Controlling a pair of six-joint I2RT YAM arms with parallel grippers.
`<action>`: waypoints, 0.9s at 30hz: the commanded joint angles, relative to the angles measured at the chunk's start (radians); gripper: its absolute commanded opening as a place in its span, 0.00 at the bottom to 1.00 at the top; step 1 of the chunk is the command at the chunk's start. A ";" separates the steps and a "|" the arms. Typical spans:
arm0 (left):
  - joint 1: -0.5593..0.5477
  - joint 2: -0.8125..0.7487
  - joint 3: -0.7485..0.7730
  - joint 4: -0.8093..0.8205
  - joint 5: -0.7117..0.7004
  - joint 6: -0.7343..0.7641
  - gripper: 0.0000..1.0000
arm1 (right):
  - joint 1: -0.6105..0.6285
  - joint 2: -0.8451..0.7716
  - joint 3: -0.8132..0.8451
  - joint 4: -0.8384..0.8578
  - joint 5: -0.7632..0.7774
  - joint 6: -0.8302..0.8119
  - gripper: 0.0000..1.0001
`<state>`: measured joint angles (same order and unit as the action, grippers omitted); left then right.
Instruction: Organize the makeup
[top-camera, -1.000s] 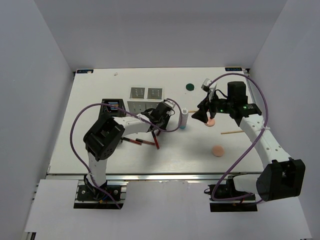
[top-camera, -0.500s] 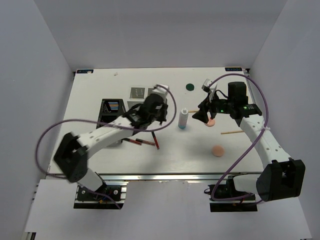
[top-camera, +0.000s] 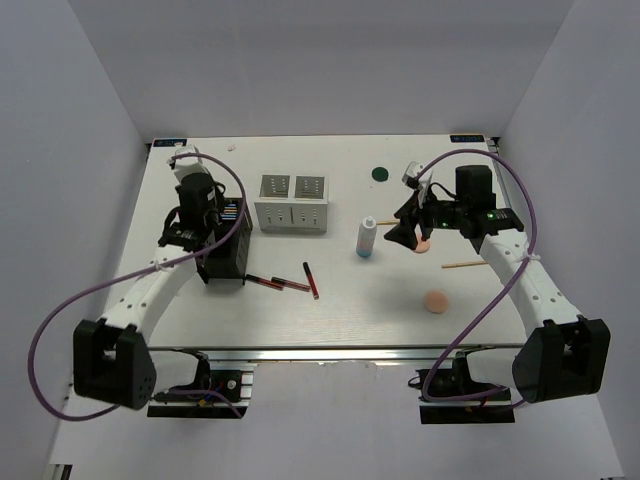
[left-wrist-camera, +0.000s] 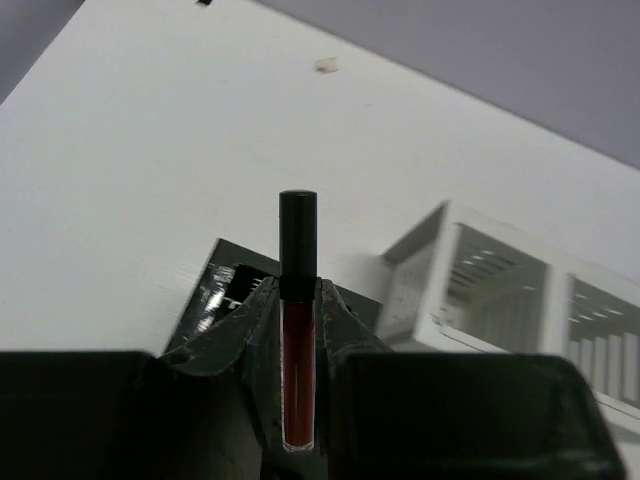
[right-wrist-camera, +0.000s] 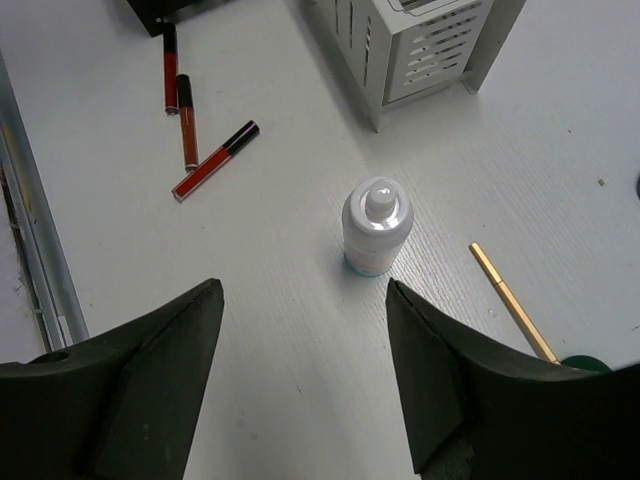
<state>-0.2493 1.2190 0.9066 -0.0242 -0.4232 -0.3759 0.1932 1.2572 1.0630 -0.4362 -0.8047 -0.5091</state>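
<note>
Left tool (left-wrist-camera: 298, 300) is clamped on a red tube (left-wrist-camera: 298, 330) mid-frame, right tool (right-wrist-camera: 302, 290) spread wide at the bottom, bottle (right-wrist-camera: 377, 228) mid-frame.

The left arm (top-camera: 150, 285) stretches forward from its base, its hand (left-wrist-camera: 298, 300) closed on a slim red-and-black tube (left-wrist-camera: 297, 340) whose black cap pokes past the fingertips. The right arm (top-camera: 520, 275) bends inward, its hand (right-wrist-camera: 300, 300) spread wide and seemingly empty.
</note>
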 joint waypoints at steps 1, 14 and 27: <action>0.065 0.075 0.011 0.138 0.063 0.046 0.00 | 0.017 -0.013 -0.018 -0.025 -0.037 -0.060 0.72; 0.081 0.162 -0.044 0.210 0.083 0.072 0.05 | 0.077 -0.010 -0.032 -0.079 -0.099 -0.163 0.74; 0.081 0.008 -0.114 0.159 0.093 0.002 0.63 | 0.431 0.048 -0.052 0.186 0.322 0.197 0.70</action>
<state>-0.1722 1.2846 0.7673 0.1478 -0.3431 -0.3565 0.5583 1.2865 1.0168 -0.4042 -0.6758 -0.4946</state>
